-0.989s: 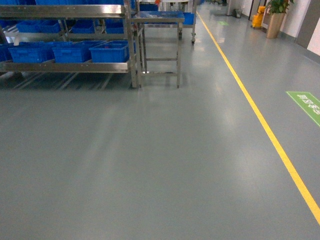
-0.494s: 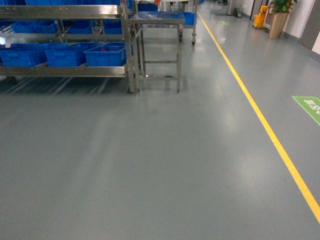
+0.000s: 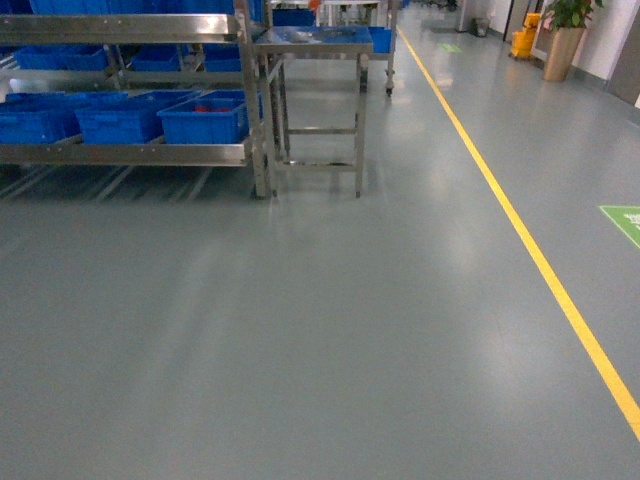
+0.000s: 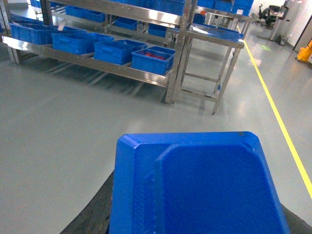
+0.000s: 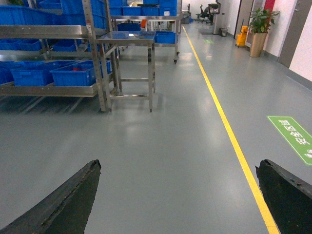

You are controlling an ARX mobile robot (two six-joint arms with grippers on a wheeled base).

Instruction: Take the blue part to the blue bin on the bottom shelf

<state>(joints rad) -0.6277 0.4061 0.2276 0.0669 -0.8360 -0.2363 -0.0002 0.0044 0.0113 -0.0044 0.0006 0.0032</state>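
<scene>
The blue part [image 4: 195, 180] fills the lower half of the left wrist view, with my left gripper [image 4: 195, 226] shut on it; dark finger [image 4: 95, 214] parts show on both sides of it. My right gripper [image 5: 180, 195] hangs open over bare floor, nothing between its fingers [image 5: 73, 200]. Ahead to the left, the bottom shelf [image 3: 120, 154] [image 4: 97, 62] carries several blue bins in a row. The rightmost bin [image 3: 205, 118] [image 4: 153, 59] shows red things inside. The bin left of it [image 4: 119, 50] shows a bare blue inside. Neither gripper appears in the head view.
A steel table [image 3: 315, 45] stands right of the rack's corner post [image 3: 258, 120]. A yellow floor line [image 3: 520, 230] runs along the right, with a green floor mark [image 3: 625, 220] beyond it. A potted plant [image 3: 562, 50] stands far right. Grey floor lies between me and the rack.
In the head view the rack and table have slid lower and a little left, and look nearer. The green floor mark has moved right and down.
</scene>
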